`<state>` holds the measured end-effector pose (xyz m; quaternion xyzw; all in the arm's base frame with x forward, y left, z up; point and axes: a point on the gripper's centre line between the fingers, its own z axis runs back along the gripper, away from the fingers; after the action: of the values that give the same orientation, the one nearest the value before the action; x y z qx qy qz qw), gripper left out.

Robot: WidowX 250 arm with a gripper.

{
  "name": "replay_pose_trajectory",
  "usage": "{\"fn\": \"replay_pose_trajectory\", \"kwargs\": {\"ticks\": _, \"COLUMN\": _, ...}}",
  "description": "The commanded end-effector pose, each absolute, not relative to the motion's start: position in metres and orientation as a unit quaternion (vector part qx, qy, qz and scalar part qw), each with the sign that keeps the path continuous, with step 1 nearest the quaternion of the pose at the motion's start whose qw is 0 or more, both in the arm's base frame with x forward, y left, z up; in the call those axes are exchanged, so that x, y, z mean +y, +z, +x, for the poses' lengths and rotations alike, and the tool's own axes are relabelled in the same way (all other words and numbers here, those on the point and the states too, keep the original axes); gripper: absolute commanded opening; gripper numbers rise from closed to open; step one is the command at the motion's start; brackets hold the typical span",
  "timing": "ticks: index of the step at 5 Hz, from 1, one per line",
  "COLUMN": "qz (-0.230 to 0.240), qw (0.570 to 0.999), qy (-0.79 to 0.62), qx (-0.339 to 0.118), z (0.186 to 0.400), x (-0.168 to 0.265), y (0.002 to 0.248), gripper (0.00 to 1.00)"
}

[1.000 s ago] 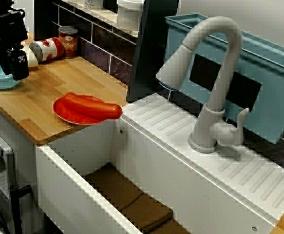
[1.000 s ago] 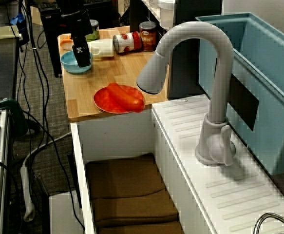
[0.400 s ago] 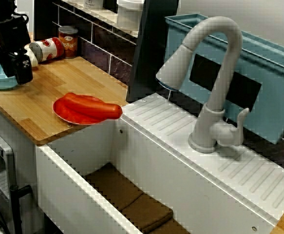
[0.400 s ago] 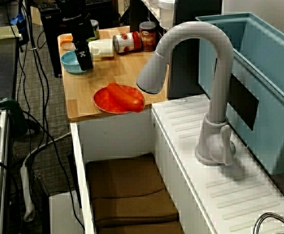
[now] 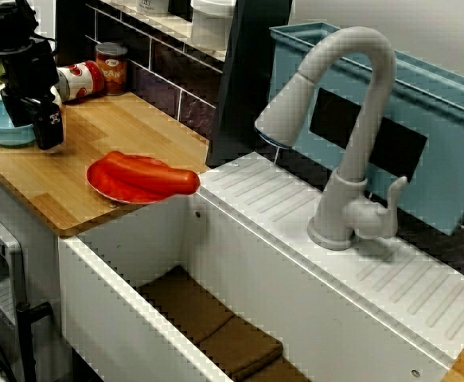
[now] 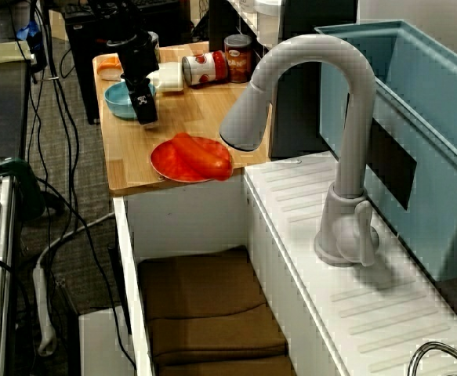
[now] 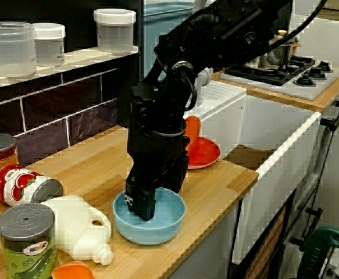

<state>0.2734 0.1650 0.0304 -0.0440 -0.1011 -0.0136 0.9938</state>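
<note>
In the view from the counter's end, closest in at lower left are a green-labelled can point(image 7: 25, 235) and a white jug point(image 7: 76, 225) lying on its side. Just right of them, low in the middle of the frame, the blue bowl point(image 7: 157, 228) sits on the wooden counter point(image 7: 216, 186). The black gripper point(image 7: 140, 204) points straight down at it. Here its tip overlaps the bowl's hollow, and the view across the sink shows the fingers astride the rim, one inside the bowl and one outside on the side toward the red plate point(image 5: 103, 185). The fingers read as one dark block, but they are parted. Behind, at left, a red-and-white can point(image 7: 24, 185) lies tipped. Further on, the plate carries a long red vegetable point(image 5: 152, 175) at the counter's edge. Beyond it come the white sink point(image 7: 274, 122) and the hob point(image 7: 291, 72) at upper right.
</note>
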Motion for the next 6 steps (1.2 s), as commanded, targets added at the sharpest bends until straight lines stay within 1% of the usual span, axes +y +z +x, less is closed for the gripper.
{"fn": "replay_pose_trajectory", "kwargs": {"ticks": 1, "qz": -0.050, "qw": 0.994, "qy": -0.039, "qx": -0.094, "z": 0.283, "x": 0.162, "y": 0.031, "gripper": 0.00}}
{"fn": "replay_pose_trajectory", "kwargs": {"ticks": 2, "qz": -0.074, "qw": 0.994, "qy": -0.029, "qx": -0.072, "z": 0.306, "x": 0.167, "y": 0.032, "gripper": 0.00}}
{"fn": "replay_pose_trajectory", "kwargs": {"ticks": 3, "qz": -0.097, "qw": 0.994, "qy": -0.031, "qx": -0.049, "z": 0.340, "x": 0.171, "y": 0.033, "gripper": 0.00}}
{"fn": "replay_pose_trajectory", "kwargs": {"ticks": 4, "qz": -0.114, "qw": 0.991, "qy": -0.036, "qx": -0.065, "z": 0.359, "x": 0.174, "y": 0.038, "gripper": 0.00}}
{"fn": "replay_pose_trajectory", "kwargs": {"ticks": 5, "qz": -0.117, "qw": 0.990, "qy": -0.044, "qx": -0.063, "z": 0.365, "x": 0.170, "y": 0.040, "gripper": 0.00}}
{"fn": "replay_pose_trajectory", "kwargs": {"ticks": 6, "qz": -0.120, "qw": 0.990, "qy": -0.053, "qx": -0.059, "z": 0.364, "x": 0.165, "y": 0.037, "gripper": 0.00}}
